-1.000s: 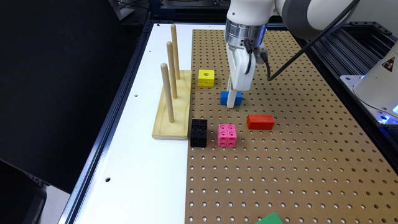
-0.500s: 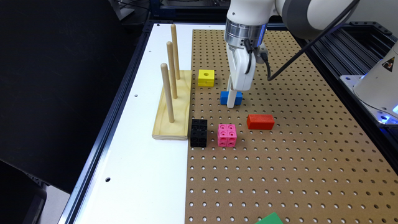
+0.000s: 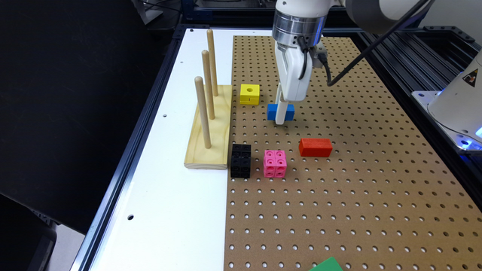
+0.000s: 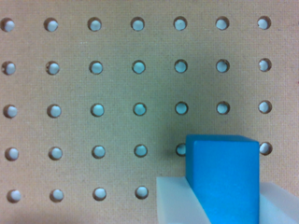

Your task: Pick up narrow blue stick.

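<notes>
Gripper (image 3: pixel 281 114) round matte blue stick (image 4: pixel 224 179)

I count one blue block (image 3: pixel 280 112), one yellow cube (image 3: pixel 250 94), one red block (image 3: pixel 315 147), one pink cube (image 3: pixel 275 163) and one black block (image 3: pixel 240 160). Beside the black block, one wooden base (image 3: pixel 209 150) holds three upright pegs (image 3: pixel 202 112).
</notes>
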Available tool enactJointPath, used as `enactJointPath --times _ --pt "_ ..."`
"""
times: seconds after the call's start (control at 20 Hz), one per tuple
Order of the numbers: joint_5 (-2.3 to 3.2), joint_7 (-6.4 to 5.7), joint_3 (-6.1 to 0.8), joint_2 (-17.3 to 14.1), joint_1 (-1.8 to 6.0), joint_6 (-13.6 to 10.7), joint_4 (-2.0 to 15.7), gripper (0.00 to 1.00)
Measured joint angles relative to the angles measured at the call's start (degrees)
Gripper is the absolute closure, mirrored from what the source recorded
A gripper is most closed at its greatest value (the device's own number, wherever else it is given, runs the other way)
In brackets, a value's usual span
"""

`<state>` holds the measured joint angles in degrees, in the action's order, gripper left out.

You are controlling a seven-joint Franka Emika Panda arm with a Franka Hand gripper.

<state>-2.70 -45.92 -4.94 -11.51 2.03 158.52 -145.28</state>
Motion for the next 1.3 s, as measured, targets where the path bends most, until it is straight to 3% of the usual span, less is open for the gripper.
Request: enactJointPath --times 0.65,1.0,1.3 --pt "0.00 -0.01 -0.03 10.6 0.00 -10.8 -0.06 1.00" --pt "0.00 -0.01 -0.06 11.9 0.01 -11.8 -0.04 1.00" --pt "0.00 -0.06 -0.22 15.5 0.01 -15.6 -0.09 1.00"
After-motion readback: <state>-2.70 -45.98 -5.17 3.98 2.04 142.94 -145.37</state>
